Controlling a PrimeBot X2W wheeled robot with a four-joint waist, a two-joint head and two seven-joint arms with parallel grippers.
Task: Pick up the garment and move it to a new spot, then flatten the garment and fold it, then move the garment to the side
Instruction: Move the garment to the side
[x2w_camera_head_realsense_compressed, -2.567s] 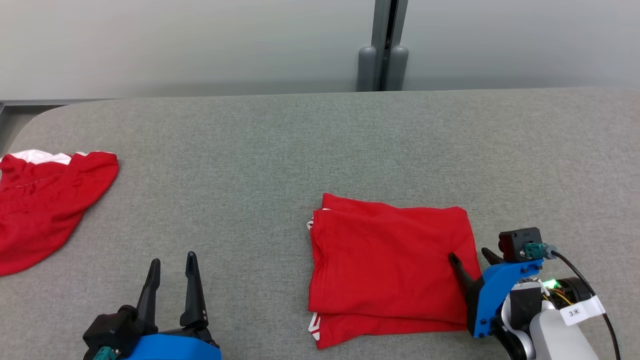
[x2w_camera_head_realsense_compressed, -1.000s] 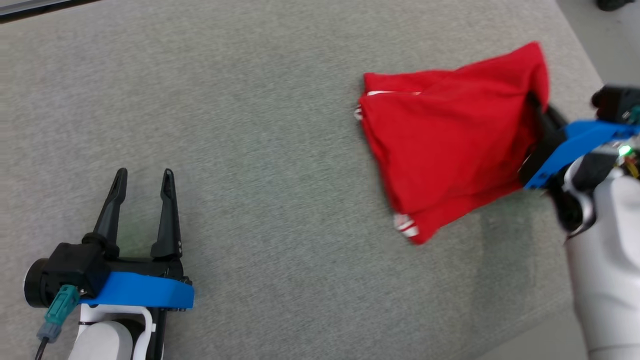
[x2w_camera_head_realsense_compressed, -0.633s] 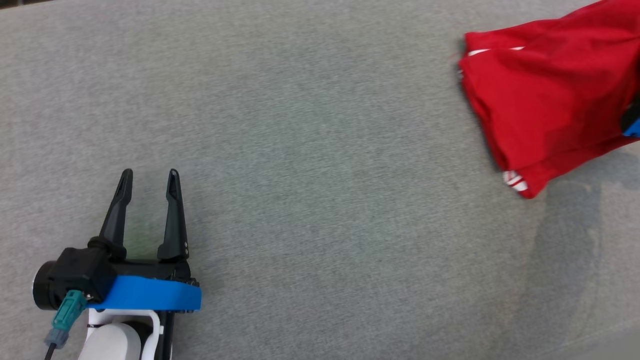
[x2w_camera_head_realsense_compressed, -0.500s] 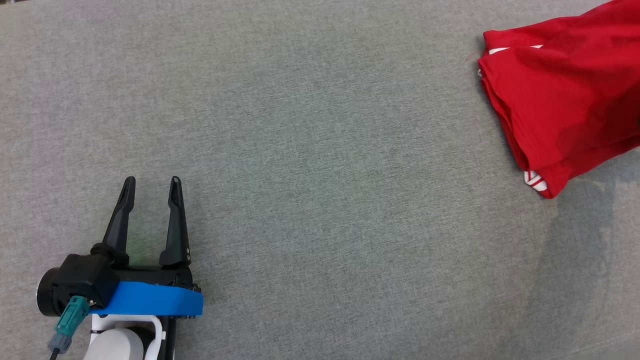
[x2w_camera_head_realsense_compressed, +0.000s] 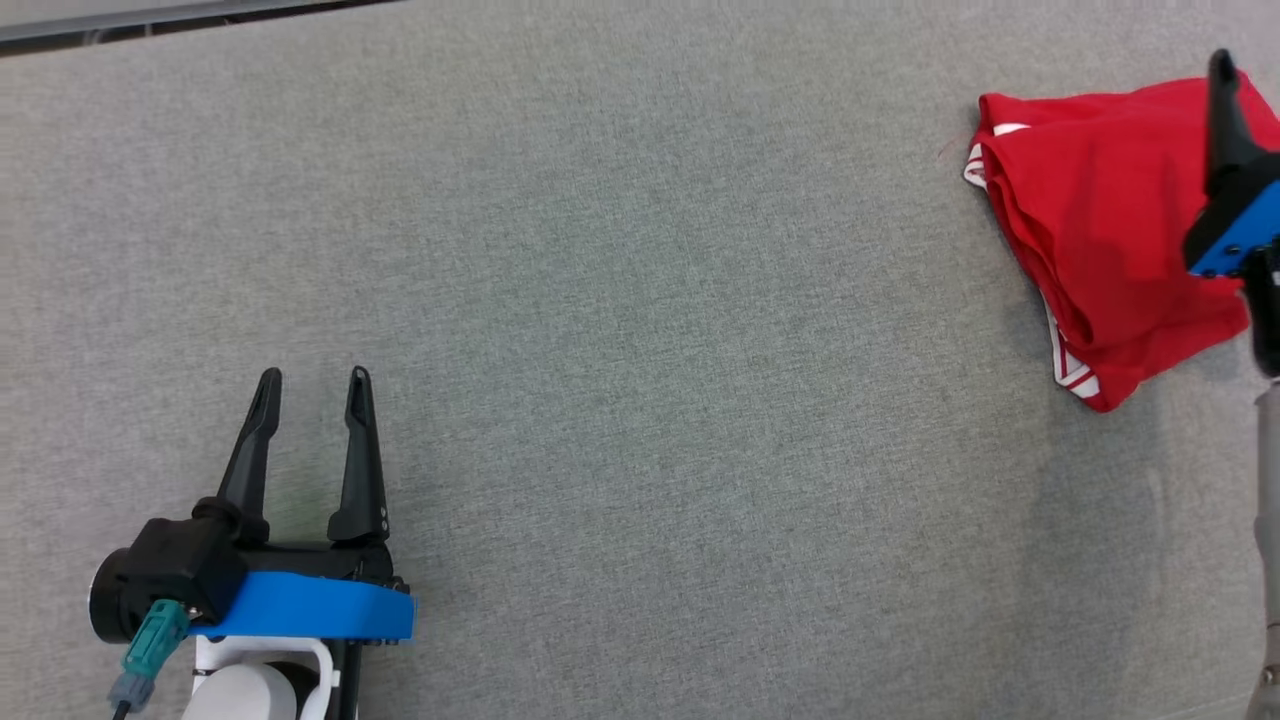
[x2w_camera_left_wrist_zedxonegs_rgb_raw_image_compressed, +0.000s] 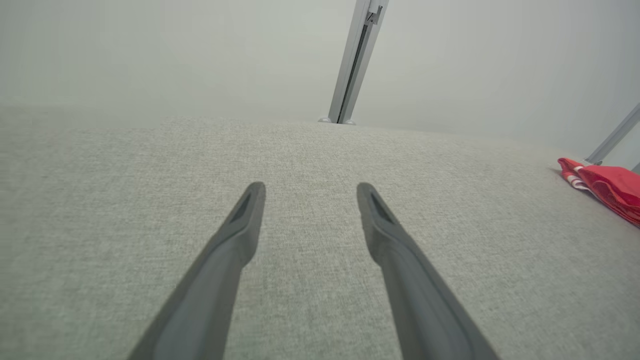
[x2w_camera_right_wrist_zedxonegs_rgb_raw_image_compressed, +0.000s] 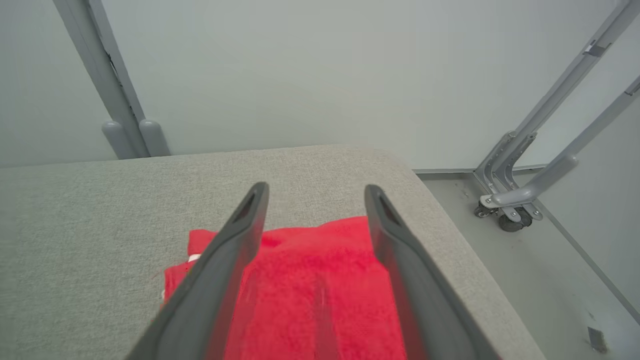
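Note:
The garment (x2w_camera_head_realsense_compressed: 1100, 230) is a folded red piece with white trim, lying bunched on the grey table (x2w_camera_head_realsense_compressed: 640, 330) at the far right. In the right wrist view the garment (x2w_camera_right_wrist_zedxonegs_rgb_raw_image_compressed: 320, 280) lies flat below my right gripper (x2w_camera_right_wrist_zedxonegs_rgb_raw_image_compressed: 316, 190), whose fingers stand wide apart with nothing pinched between them. One dark finger (x2w_camera_head_realsense_compressed: 1222, 110) of that gripper shows over the garment's right side in the head view. My left gripper (x2w_camera_head_realsense_compressed: 314, 375) rests open and empty at the lower left, far from the garment (x2w_camera_left_wrist_zedxonegs_rgb_raw_image_compressed: 612, 192), and the left wrist view shows the gripper (x2w_camera_left_wrist_zedxonegs_rgb_raw_image_compressed: 310, 186) over bare table.
The table's rounded right corner (x2w_camera_right_wrist_zedxonegs_rgb_raw_image_compressed: 400, 160) drops to the floor just beyond the garment. A grey metal frame on a caster (x2w_camera_right_wrist_zedxonegs_rgb_raw_image_compressed: 510, 220) stands on that floor. A grey post (x2w_camera_right_wrist_zedxonegs_rgb_raw_image_compressed: 130, 135) rises behind the table's far edge.
My right gripper has risen above the garment, which now lies settled on the table at the right. The head camera has shifted. The left gripper stays open.

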